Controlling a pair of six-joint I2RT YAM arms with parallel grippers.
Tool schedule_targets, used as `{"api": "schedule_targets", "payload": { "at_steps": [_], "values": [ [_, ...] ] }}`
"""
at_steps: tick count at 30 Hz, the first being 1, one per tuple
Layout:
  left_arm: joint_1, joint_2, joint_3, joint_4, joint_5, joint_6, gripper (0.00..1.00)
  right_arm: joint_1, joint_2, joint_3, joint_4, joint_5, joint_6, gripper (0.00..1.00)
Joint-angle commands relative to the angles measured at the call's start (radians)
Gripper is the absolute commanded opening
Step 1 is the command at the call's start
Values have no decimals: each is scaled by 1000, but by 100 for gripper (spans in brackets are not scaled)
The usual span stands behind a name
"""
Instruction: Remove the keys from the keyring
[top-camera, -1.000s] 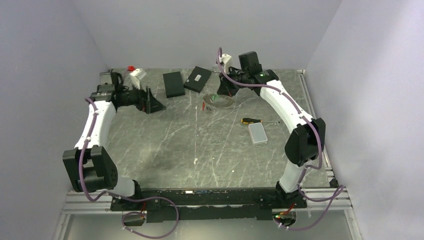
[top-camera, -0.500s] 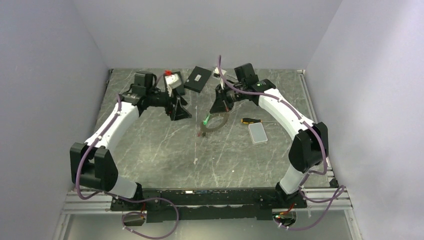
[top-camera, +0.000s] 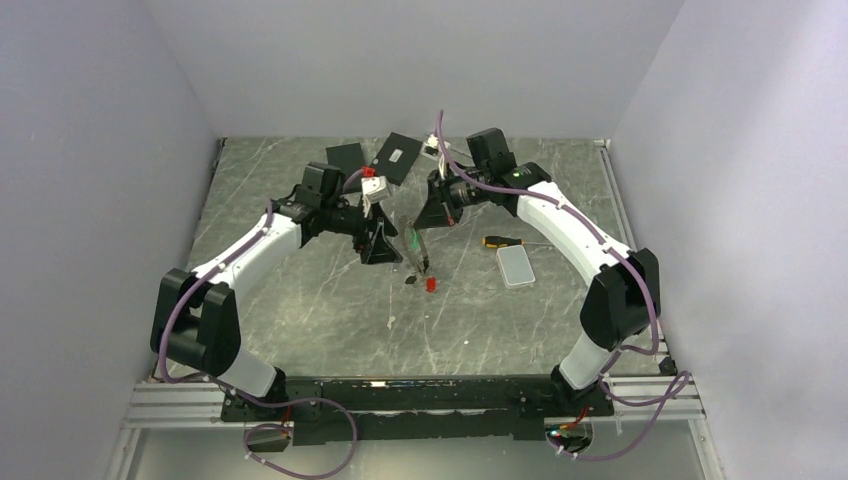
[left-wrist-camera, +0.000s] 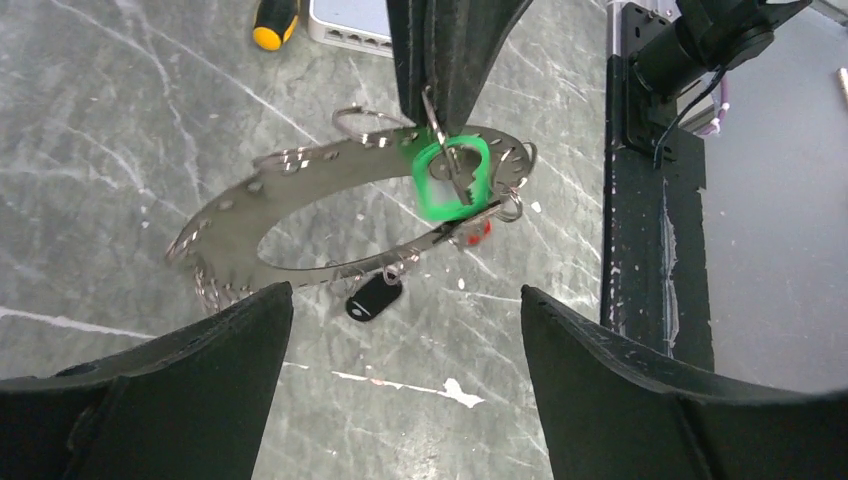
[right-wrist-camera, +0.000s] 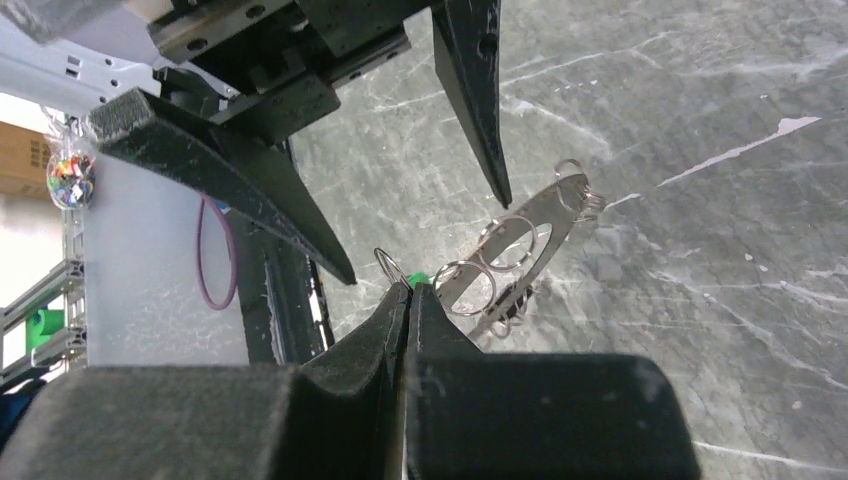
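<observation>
The keyring (left-wrist-camera: 300, 185), a flat grey disc with a wide hole and small wire loops round its rim, hangs tilted above the table. My right gripper (right-wrist-camera: 408, 292) is shut on it at a wire loop beside the green key (left-wrist-camera: 450, 185). A red key (left-wrist-camera: 478, 232) and a black key (left-wrist-camera: 375, 297) dangle from the ring's lower edge. My left gripper (left-wrist-camera: 405, 291) is open, with its fingers just short of the ring and nothing between them. From the top view, the two grippers face each other mid-table with the keyring (top-camera: 414, 240) between them.
A yellow-and-black screwdriver (top-camera: 500, 241) and a pale flat box (top-camera: 516, 265) lie right of the ring. Two flat black boxes (top-camera: 346, 155) (top-camera: 397, 158) sit at the back. The black base rail (left-wrist-camera: 655, 200) runs along the near edge.
My left arm swung from the far left to the middle, up to the ring, its jaws narrowing slightly. My right gripper carried the ring above the table and drew it nearer.
</observation>
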Motion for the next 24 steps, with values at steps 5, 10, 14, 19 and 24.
{"api": "schedule_targets", "payload": {
  "at_steps": [5,10,14,19,24],
  "values": [
    [-12,13,1,139,16,-141,86,12,-53,-29,96,14,22,0],
    [-5,16,51,95,30,-144,76,24,-59,-46,102,35,15,0],
    [-7,24,64,117,61,-187,68,36,-62,-56,107,49,11,0],
    [-10,29,74,124,85,-207,55,50,-67,-70,112,64,1,0],
    [-23,39,79,118,90,-204,46,62,-63,-66,107,64,-7,0]
  ]
}}
